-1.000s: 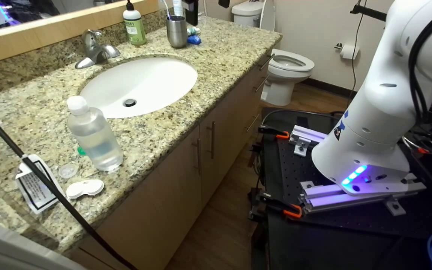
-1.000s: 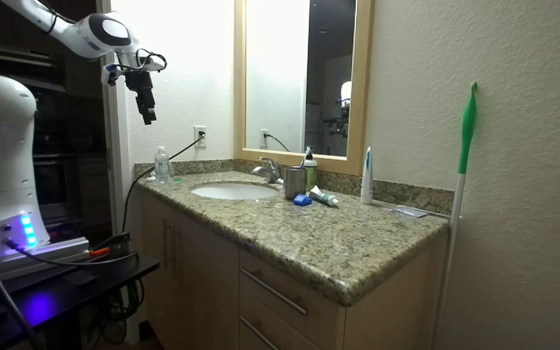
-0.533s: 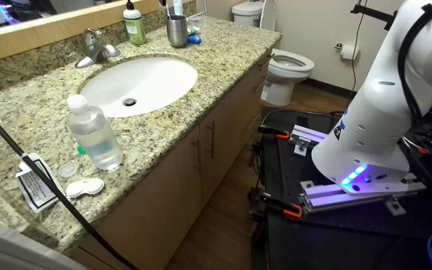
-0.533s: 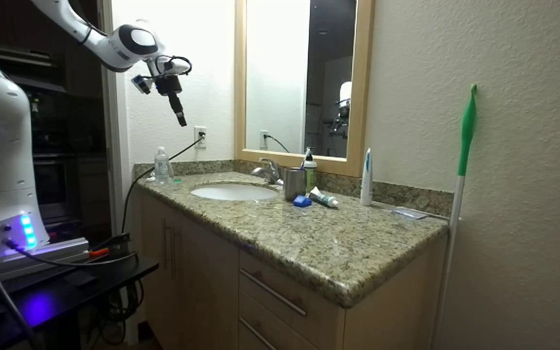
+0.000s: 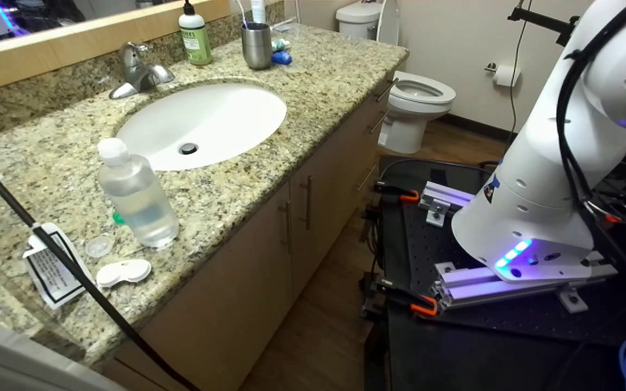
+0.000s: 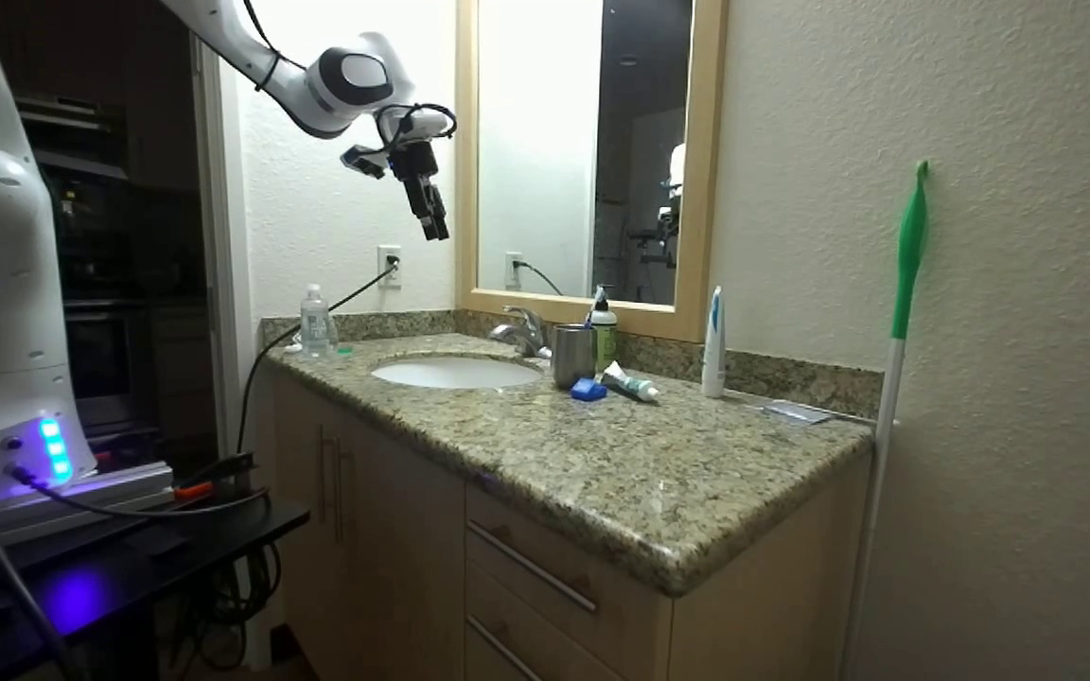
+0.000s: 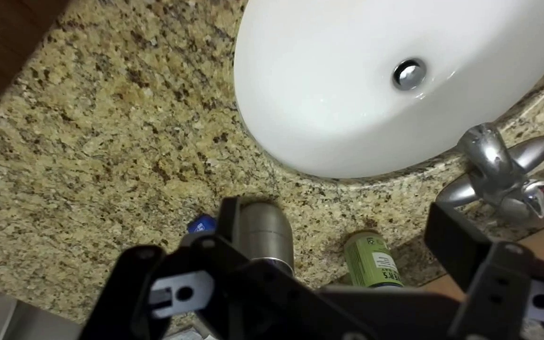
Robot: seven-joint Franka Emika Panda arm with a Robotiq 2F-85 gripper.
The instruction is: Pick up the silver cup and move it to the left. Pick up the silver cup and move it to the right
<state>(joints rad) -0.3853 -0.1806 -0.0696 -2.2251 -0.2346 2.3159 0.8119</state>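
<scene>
The silver cup [image 5: 257, 48] stands upright on the granite counter beyond the sink and holds a toothbrush. It also shows in an exterior view [image 6: 573, 357] and in the wrist view [image 7: 267, 233], where the left finger and gripper body hide part of it. My gripper [image 6: 435, 233] is high above the counter, apart from the cup, on the sink side of it. In the wrist view the gripper [image 7: 335, 224] is open and empty, its fingers wide apart. The cup appears just inside the left finger and the green soap bottle [image 7: 371, 257] between the fingers.
A blue item [image 6: 588, 390] and a toothpaste tube [image 6: 630, 382] lie against or near the cup. A white tube [image 6: 713, 345] stands farther right. The faucet [image 5: 138, 70] and sink [image 5: 210, 122] are beside it. A clear water bottle [image 5: 138, 195] stands near the counter's front edge.
The arm and gripper have moved across towards the mirror and the cup, staying high. The gripper has left the top of an exterior view. The things on the counter have not moved.
</scene>
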